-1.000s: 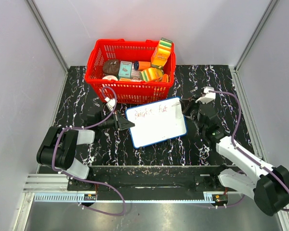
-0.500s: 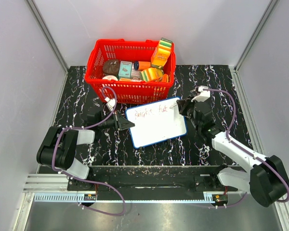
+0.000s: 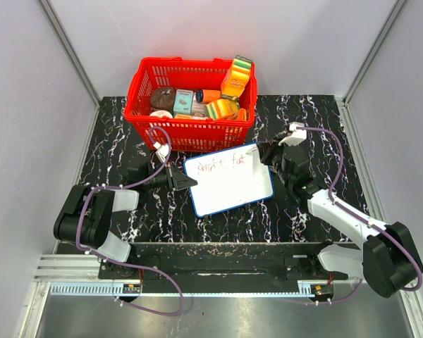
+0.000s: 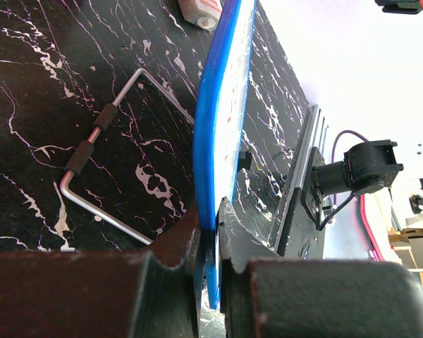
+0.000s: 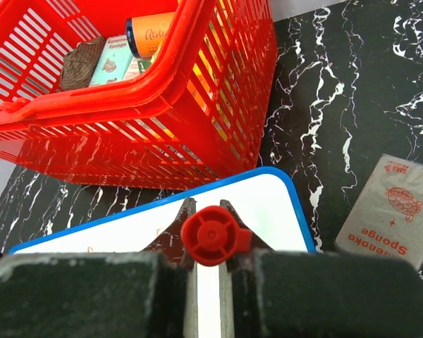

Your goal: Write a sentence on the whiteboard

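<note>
The whiteboard [image 3: 233, 186], white with a blue frame, lies tilted on the black marble table in front of the basket. Red handwritten lettering [image 3: 222, 165] runs along its upper part. My left gripper [image 3: 185, 182] is shut on the board's left edge; in the left wrist view the fingertips [image 4: 210, 211] pinch the blue frame [image 4: 222, 105]. My right gripper [image 3: 268, 152] is shut on a marker [image 3: 252, 148] over the board's top right corner. In the right wrist view the marker's red end [image 5: 209, 236] sits between the fingers above the board [image 5: 268, 204].
A red plastic basket [image 3: 144, 123] full of groceries stands just behind the board, close to the marker. A grey sponge packet [image 5: 391, 211] lies right of the board. A bent metal wire stand [image 4: 113, 162] lies on the table under the board's left side.
My right gripper has moved the marker left and away from me, over the board's top right corner toward the last word. The left gripper and board have not moved.
</note>
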Available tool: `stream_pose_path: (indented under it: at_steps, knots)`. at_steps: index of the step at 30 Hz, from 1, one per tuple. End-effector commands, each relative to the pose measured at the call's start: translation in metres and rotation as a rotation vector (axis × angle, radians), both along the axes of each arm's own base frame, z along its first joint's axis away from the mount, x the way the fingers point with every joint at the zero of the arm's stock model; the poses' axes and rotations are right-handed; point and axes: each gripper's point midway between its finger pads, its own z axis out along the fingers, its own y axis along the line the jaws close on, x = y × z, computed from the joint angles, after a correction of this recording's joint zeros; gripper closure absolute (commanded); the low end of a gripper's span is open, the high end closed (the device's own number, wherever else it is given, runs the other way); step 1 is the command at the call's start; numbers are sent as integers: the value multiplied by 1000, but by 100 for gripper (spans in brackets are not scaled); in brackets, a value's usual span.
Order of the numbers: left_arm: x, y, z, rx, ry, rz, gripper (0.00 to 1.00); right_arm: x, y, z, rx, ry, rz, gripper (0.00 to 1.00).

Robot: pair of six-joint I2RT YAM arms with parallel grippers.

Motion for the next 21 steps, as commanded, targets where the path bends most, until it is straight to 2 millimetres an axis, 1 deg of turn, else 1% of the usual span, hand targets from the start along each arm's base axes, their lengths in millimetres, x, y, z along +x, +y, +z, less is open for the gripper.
stream_pose_path:
  at_steps: [1,14,21]
  knots:
    - [14,2,-4,69,-96,40,100,7,6,24,47,-58,14,100]
    - [14,3,-4,70,-95,41,100,-2,3,10,45,-28,20,100]
    - [14,3,-5,71,-92,45,100,-8,-2,12,50,-36,9,100]
